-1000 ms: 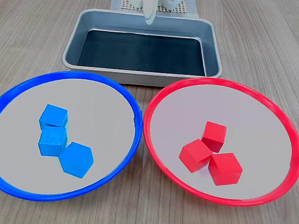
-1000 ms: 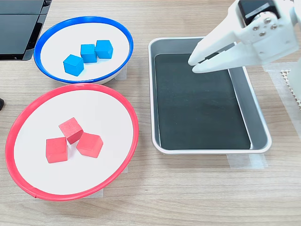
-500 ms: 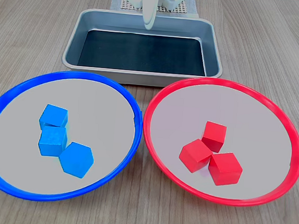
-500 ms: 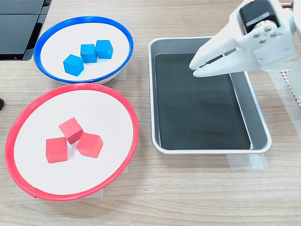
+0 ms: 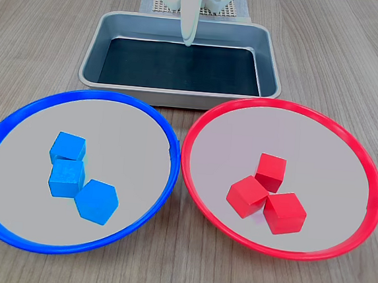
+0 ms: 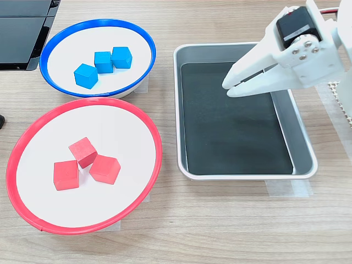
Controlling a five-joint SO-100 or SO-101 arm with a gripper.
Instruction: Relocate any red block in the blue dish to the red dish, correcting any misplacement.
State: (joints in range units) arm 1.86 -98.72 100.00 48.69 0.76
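- Gripper (image 6: 226, 89): hangs over the metal tray (image 6: 305, 165), empty; the jaws stand close together with only a thin slit between the tips, holding nothing; in the first exterior view it shows as a narrow white blade (image 5: 187, 29) above the tray's far rim.
- Blue dish (image 5: 9, 228): sits at the near-left part of the tabletop in the first exterior view; holds 3 blue cubes (image 5: 66, 177), clustered and touching; no red block lies in it.
- Red dish (image 5: 366, 163): sits just beside the blue dish, the rims almost touching; holds 3 red blocks (image 5: 267, 195), huddled together near the dish centre in the second exterior view.
- Count: 2 dishes; 1 tray, empty; 3 blue cubes; 3 red blocks; 1 gripper.
- Task status, as a judgement: the sorting looks complete; no block is misplaced, so no transfer appears necessary.
- Handling, as a judgement: a red block is probably light, stiff and matte, so slip is unlikely; grasp across 2 opposite flat faces, jaws square to them; where blocks touch, pick the outermost one, since neighbours obstruct a jaw.
- Risk: a corner-on grasp may twist the block loose; the smooth dish floor may let neighbours slide if nudged.
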